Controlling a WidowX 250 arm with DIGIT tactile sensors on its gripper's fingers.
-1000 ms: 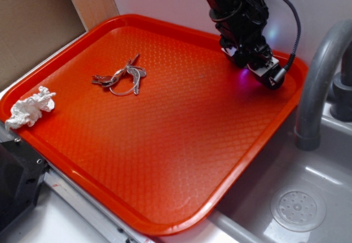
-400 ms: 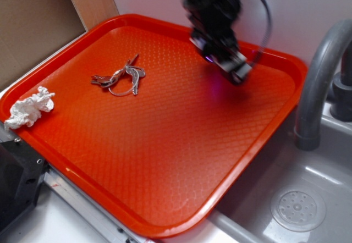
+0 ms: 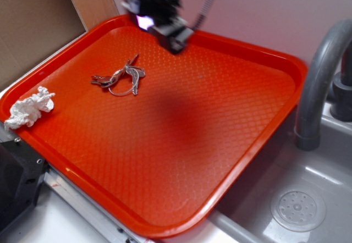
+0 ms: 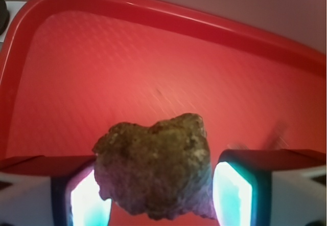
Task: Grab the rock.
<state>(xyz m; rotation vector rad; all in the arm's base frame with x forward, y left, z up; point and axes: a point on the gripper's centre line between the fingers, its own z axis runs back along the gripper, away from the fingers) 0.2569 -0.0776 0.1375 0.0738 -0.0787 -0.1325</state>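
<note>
The rock (image 4: 156, 167) fills the lower middle of the wrist view, a lumpy dark brown stone with a tan top. It sits wedged between my two lit fingers (image 4: 87, 203), touching both. My gripper (image 4: 159, 195) is shut on it, above the red tray (image 4: 127, 77). Seen from the exterior camera, the gripper (image 3: 164, 26) is blurred and hangs over the back left part of the tray (image 3: 209, 144). From that side the rock is hidden by the gripper body.
A bunch of silver keys (image 3: 121, 77) lies on the tray's left half. A crumpled white tissue (image 3: 30, 108) rests on the tray's left rim. A grey faucet (image 3: 319, 83) and sink with drain (image 3: 297, 207) stand to the right.
The arm has swung from the tray's back right corner leftward along the back edge to the back left. Keys and tissue have not moved.
</note>
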